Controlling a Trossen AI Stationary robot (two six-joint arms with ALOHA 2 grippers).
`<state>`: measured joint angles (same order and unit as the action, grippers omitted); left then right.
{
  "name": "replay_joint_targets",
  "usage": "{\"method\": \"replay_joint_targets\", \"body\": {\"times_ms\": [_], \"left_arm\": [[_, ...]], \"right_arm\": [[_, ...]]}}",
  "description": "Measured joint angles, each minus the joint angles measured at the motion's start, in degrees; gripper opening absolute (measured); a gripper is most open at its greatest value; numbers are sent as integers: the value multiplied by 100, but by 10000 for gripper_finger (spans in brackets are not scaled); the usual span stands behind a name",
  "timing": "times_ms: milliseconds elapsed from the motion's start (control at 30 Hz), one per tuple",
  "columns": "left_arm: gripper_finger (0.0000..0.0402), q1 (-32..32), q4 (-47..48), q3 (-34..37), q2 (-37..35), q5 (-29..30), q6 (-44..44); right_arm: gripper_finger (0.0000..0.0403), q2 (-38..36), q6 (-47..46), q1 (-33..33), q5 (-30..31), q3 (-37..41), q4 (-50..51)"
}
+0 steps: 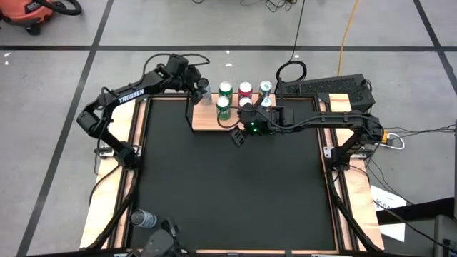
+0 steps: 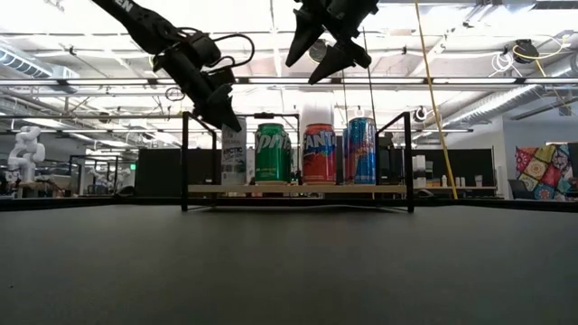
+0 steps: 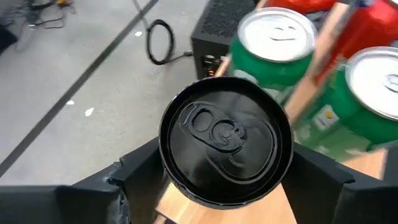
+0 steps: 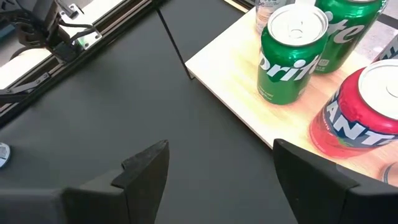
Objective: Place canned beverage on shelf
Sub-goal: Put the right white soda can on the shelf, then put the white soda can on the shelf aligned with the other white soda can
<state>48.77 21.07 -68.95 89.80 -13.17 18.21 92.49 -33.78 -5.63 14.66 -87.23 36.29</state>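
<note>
Right now black-topped can (image 3: 225, 149) sits btwn left gripper (image 3: 225, 186) jaws on shelf (image 1: 207, 123), grip unclear; right gripper (image 4: 214, 171) jaws apart.

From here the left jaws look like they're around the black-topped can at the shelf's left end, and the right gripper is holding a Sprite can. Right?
Not quite. The right gripper holds nothing: the right wrist view shows its jaws open over bare tabletop, with the Sprite can standing apart on the shelf. The left gripper does flank the black-topped can.
</note>
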Motion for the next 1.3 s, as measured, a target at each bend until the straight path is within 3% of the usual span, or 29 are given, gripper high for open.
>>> {"method": "replay_joint_targets", "body": {"times_ms": [267,400,633,800,900,1067,1300], "left_arm": [[346,4,-53,-127,-2,160,-262],[374,2,337,-598,-35,162,-282],[383,-64,1694,-1702,-385,231,-269],[383,-434,2370,-1803,-1145,899,-595],[383,-831,2787,-1803,-1689,1134,-1095],[383,-1901,3445,-1597,-2507,1634,-2170],[383,-4246,4652,-799,-3280,2810,-4726]], "right_arm": [[272,2,-1,-2,0,0,-1],[272,2,0,-1,0,1,-1],[272,0,11,24,1,0,-1],[266,-10,432,298,417,1,-352],[254,-20,673,433,339,1,-646],[233,4,909,641,-291,1,-1036],[209,52,962,1194,-434,1,-1283]]}}
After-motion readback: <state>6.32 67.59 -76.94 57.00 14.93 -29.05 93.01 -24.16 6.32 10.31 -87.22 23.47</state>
